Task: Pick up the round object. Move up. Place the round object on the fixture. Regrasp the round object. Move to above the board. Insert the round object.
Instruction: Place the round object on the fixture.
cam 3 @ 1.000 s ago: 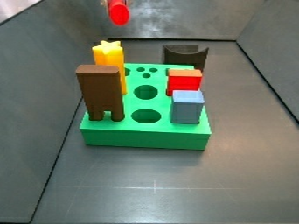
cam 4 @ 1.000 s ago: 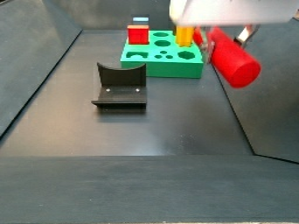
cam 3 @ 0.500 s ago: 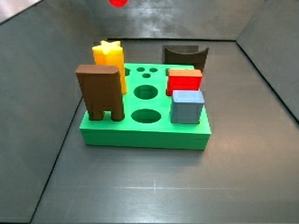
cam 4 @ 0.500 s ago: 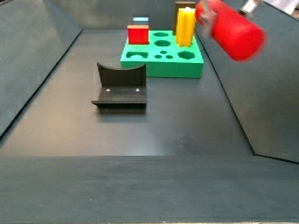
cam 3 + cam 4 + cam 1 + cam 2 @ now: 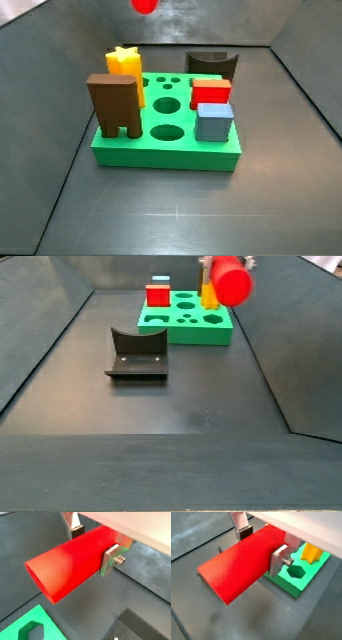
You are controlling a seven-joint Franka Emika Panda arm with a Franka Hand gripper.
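Two silver fingers [image 5: 111, 560] of the pincer [image 5: 93, 546] clamp the round object [image 5: 73, 562] across its barrel in both wrist views, the red peg [image 5: 243, 566] lying sideways and sticking out past the plates. In a side view it hangs high in the air at 12 o'clock [image 5: 230, 283], above the board [image 5: 189, 318]. The fixture [image 5: 138, 353] sits apart on the floor, at about 7 o'clock from the board.

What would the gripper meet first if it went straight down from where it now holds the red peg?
Probably the green board: the gripper, shut on the red peg, hangs high near its edge, though depth is unclear and it might meet bare floor.
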